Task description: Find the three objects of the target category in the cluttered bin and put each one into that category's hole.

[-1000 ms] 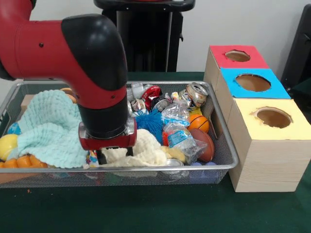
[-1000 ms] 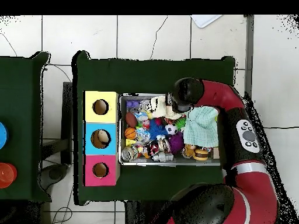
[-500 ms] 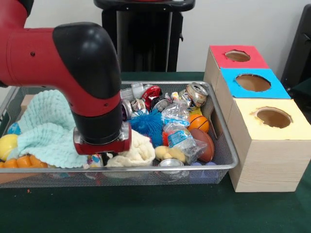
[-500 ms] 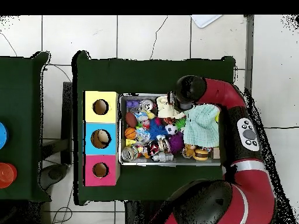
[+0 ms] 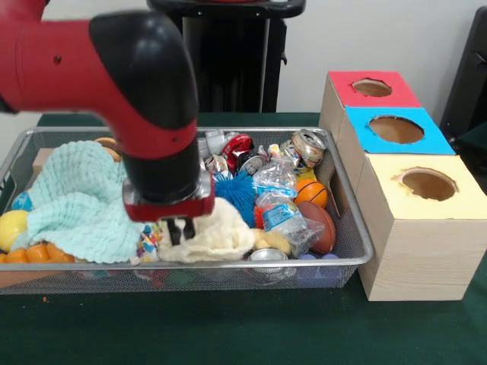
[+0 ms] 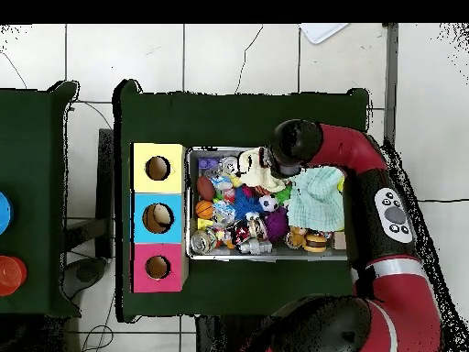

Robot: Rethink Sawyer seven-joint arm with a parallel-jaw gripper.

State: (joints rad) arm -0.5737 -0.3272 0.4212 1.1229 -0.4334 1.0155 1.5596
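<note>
Low in the frame, the gripper (image 5: 176, 230) hangs over the cream cloth (image 5: 217, 236) in the bin (image 5: 358, 251); I cannot tell what it holds. A printed piece (image 5: 148, 242) peeks beside it. It is searching. The yellow box's hole (image 5: 428, 183) waits right.

My front cam sits low and close across the table, facing the pedestal (image 5: 226, 61), so the wire bin (image 5: 358, 242) and the three boxes fill the shot. The overhead one hangs high, looking straight down, robot base at the bottom, floor tiles (image 6: 238, 57) visible too. Both share the bin (image 6: 190, 206), boxes and arm (image 5: 114, 84)
</note>
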